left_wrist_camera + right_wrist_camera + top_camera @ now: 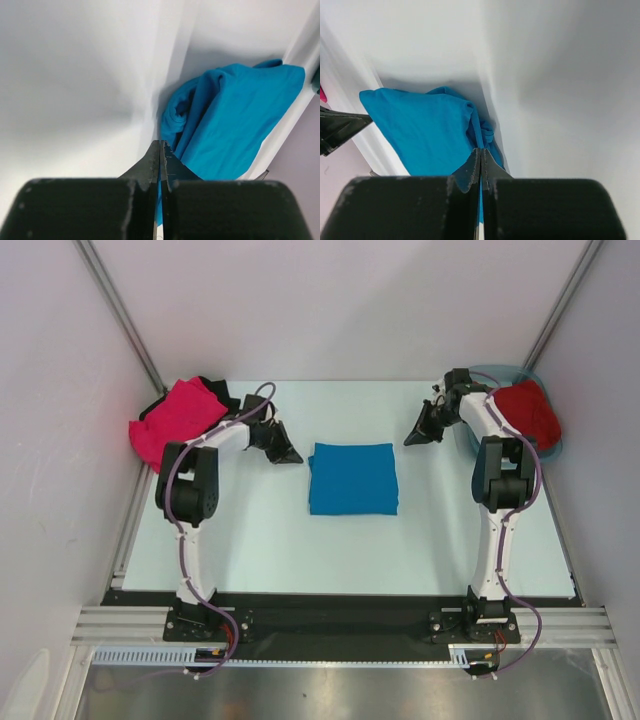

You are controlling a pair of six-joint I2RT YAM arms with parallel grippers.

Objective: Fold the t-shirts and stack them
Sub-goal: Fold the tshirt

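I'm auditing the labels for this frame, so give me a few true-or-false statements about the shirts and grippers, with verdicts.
1. The blue t-shirt lies folded between the two arms. True.
2. The left gripper holds the blue t-shirt. False: it is shut with no cloth in it.
3. The dark red t-shirt sits in the teal tub. True.
4. The pink t-shirt is stacked on the blue one. False: it lies heaped at the far left.
5. The right gripper is open. False: shut, empty.
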